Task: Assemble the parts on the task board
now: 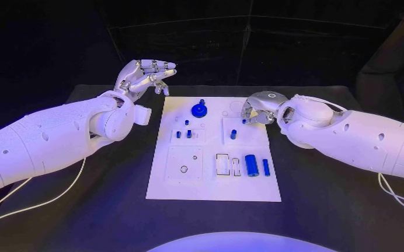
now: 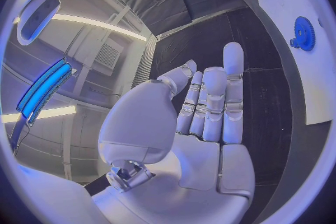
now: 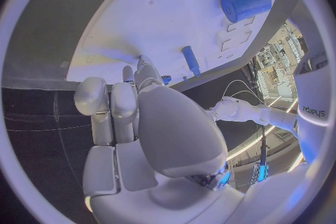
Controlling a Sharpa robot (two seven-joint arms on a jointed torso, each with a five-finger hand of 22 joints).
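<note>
The white task board point(image 1: 215, 173) lies in the middle of the table. A blue gear point(image 1: 198, 109) stands near its far edge, also seen as the gear point(image 2: 304, 32) in the left wrist view. A thick blue cylinder point(image 1: 251, 162) and a thin blue bar point(image 1: 266, 167) lie at the near right. My left hand point(image 1: 147, 77) hangs raised past the board's far left corner, fingers apart, palm point(image 2: 203, 123) bare. My right hand point(image 1: 257, 109) bends down onto the board's far right edge; a small blue part point(image 1: 245, 121) sits at its fingertips point(image 3: 143, 70), the hold hidden.
Three short blue pegs point(image 1: 184, 132) stand in the board's left middle, and another peg point(image 1: 232, 135) lies right of them, also seen as the peg point(image 3: 190, 60). The cylinder point(image 3: 245, 4) lies nearer to me than it. Black table point(image 1: 110, 205) surrounds the board, with a white cable point(image 1: 51, 196) at the left.
</note>
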